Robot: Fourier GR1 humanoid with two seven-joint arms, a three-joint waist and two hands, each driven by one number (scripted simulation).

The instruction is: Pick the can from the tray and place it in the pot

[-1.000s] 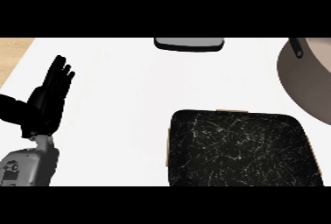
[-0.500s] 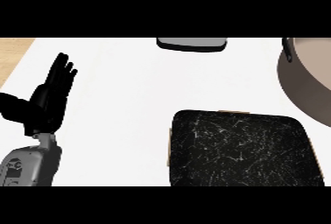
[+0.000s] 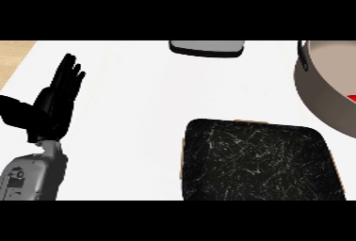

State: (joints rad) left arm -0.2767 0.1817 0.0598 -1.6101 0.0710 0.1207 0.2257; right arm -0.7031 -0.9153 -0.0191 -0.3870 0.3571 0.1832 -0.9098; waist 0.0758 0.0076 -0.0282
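Head view. Left robot hand rests at left edge, fingers straight and spread, holding nothing; right robot hand out of view. Desk white. Since a second ago the pot has slid left, so more pot shows at right. Tray, black, carries no can. Red sliver inside pot is probably the can; task looks done.

At your 3 o'clock, the pot is cut off by the edge; only a red sliver shows inside, too little to identify. The tray runs off at 5 o'clock, the grey object at 12.
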